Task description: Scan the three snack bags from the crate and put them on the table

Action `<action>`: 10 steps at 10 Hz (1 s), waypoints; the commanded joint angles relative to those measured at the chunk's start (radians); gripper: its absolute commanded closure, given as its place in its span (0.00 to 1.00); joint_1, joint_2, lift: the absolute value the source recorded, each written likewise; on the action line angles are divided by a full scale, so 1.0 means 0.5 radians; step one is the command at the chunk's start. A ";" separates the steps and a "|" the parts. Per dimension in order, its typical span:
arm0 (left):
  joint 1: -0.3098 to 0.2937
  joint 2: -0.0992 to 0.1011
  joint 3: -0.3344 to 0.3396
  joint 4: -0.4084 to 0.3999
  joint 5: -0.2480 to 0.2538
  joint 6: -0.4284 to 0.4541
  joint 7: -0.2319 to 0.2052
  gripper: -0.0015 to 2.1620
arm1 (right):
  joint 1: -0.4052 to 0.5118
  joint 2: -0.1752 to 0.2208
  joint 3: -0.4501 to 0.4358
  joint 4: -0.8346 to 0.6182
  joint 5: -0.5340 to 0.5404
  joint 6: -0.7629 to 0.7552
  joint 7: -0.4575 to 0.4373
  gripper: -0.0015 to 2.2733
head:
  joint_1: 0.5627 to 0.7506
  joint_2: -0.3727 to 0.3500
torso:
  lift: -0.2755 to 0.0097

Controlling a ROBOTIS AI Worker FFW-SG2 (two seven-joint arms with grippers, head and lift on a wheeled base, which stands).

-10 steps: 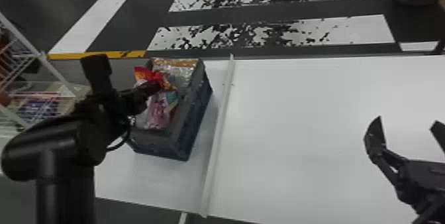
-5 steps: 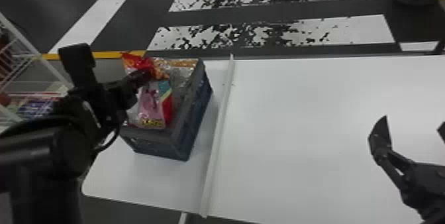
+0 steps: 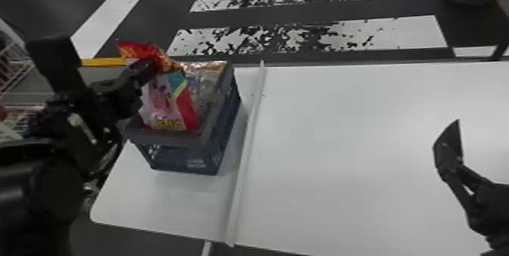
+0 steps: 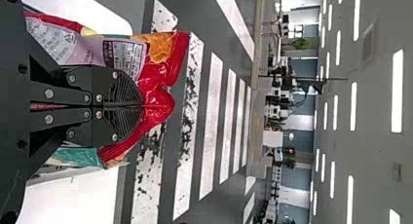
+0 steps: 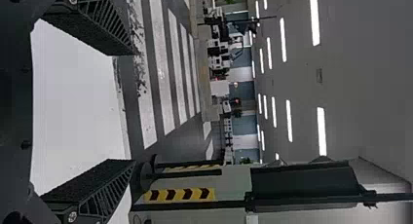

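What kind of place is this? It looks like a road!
Probably a big indoor hall, maybe for testing robots, not a real road. The floor has white crosswalk-like stripes, but rows of ceiling lights shine overhead, and a yellow-and-black chevron strip is farther off.

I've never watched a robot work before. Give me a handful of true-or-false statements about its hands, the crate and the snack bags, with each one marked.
1. The left gripper is closed on a red and pink snack bag. True.
2. The right gripper is pinching a bag too. False: its fingers are apart, with nothing between them.
3. The crate is tipped onto its side. False: it stands upright, open at the top.
4. A silvery bag is in the crate. True.
5. The crate is to the robot's right of the long white strip. False: it is to the left.
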 commanded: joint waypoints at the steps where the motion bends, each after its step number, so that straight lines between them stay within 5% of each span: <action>1: 0.028 -0.004 -0.003 -0.032 -0.028 -0.008 -0.016 0.99 | 0.004 -0.010 0.012 0.027 0.000 -0.139 -0.021 0.04 | 0.70 0.84 | 0.64; 3: 0.086 -0.004 -0.003 0.018 -0.043 -0.112 -0.028 0.99 | 0.007 -0.013 0.015 0.033 0.003 -0.164 -0.040 0.05 | 0.70 0.83 | 0.64; 6: 0.129 -0.013 -0.015 0.242 -0.040 -0.492 -0.056 0.99 | 0.020 -0.016 0.018 0.033 0.012 -0.207 -0.046 0.05 | 0.70 0.84 | 0.64; 9: 0.197 -0.053 -0.138 0.616 -0.043 -1.308 -0.120 0.99 | 0.047 -0.040 0.003 0.033 0.033 -0.243 -0.086 0.05 | 0.70 0.84 | 0.64; 10: 0.215 -0.056 -0.196 0.640 -0.102 -1.425 -0.120 0.99 | 0.053 -0.043 -0.007 0.033 0.033 -0.268 -0.092 0.05 | 0.70 0.82 | 0.64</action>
